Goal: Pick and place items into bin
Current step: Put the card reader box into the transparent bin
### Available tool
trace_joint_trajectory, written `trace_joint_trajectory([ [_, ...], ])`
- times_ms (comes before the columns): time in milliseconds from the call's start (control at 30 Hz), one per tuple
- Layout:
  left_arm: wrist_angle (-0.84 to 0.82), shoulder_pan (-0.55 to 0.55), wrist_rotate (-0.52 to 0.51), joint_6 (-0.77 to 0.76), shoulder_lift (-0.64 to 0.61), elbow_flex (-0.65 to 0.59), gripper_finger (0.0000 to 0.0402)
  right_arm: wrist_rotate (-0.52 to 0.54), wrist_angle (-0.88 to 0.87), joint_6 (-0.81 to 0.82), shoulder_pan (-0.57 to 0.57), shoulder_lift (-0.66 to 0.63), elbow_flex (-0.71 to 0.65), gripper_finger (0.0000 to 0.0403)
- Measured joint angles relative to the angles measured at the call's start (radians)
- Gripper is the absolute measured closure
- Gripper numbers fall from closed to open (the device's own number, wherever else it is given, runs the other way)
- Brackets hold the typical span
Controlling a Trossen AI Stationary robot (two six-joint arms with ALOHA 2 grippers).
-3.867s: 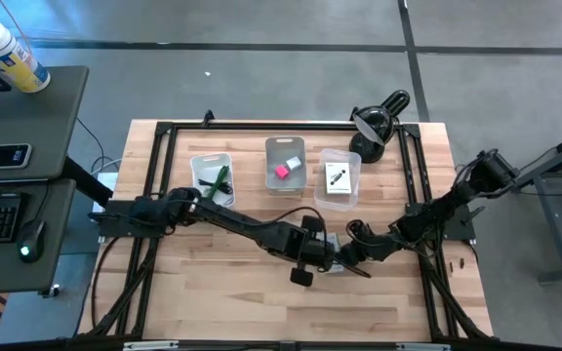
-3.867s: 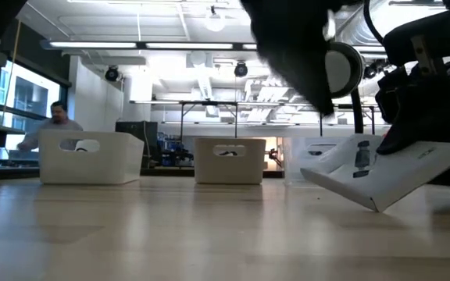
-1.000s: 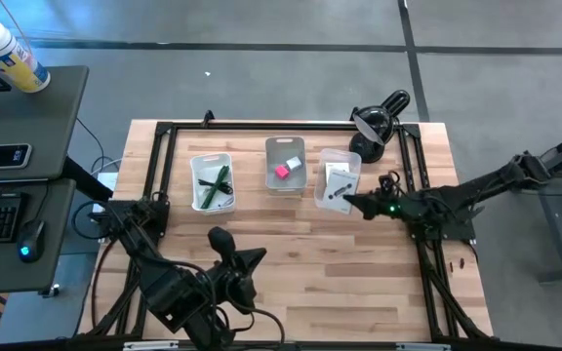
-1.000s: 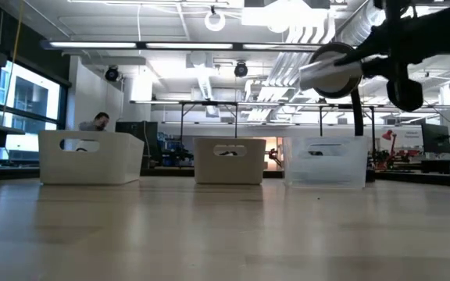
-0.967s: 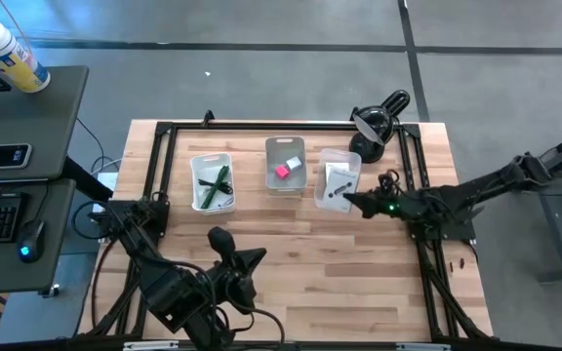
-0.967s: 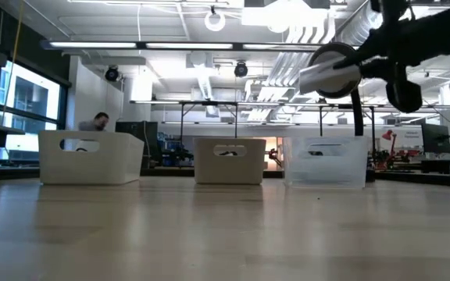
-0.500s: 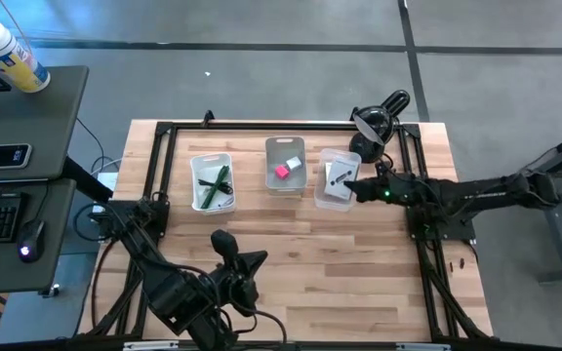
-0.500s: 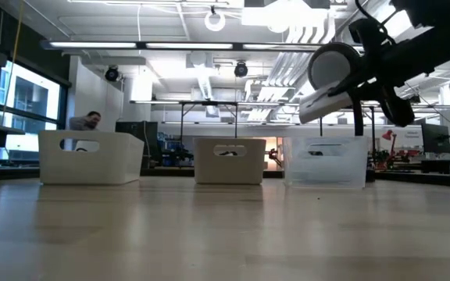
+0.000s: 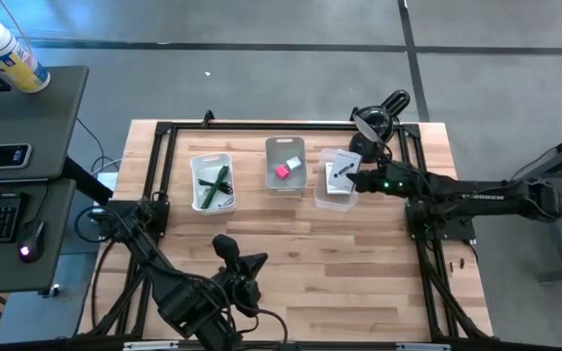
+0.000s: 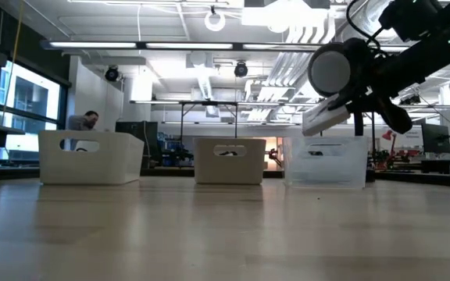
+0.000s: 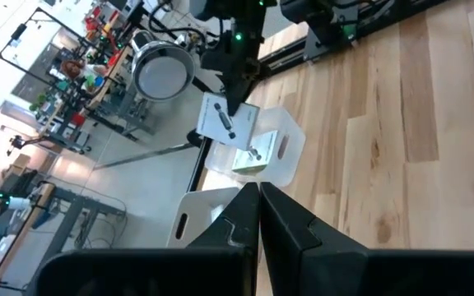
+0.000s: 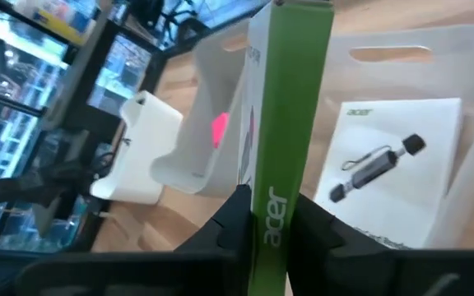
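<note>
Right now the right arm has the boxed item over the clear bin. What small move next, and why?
Probably lower a little and open: the right gripper holds the white box on edge directly over the clear bin, where a matching box already lies flat.

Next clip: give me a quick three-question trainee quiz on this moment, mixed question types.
1. True or false: the right claw holds a flat white box with a green edge over the clear bin.
2. Which bin contains the pink block? A) the left bin B) the middle bin C) the clear bin
3. Fill in: the left claw is ____ and holds nothing.

Key
1. True; the box is pinched on its edge, above a similar box already lying in the clear bin.
2. B
3. shut; that arm waits at the table's near edge.
</note>
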Motion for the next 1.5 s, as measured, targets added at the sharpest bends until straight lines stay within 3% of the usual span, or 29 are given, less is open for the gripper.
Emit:
trace_joint_trajectory([
  [700, 0.002, 0.001, -0.022, 0.000, 0.000, 0.000, 0.0399, -0.119, 0.192, -0.030, -0.096, 0.277, 0.000, 0.0355],
  [1500, -0.007, 0.001, -0.018, 0.001, -0.001, 0.000, 0.0399, -0.126, 0.204, -0.046, -0.122, 0.280, 0.000, 0.0299],
])
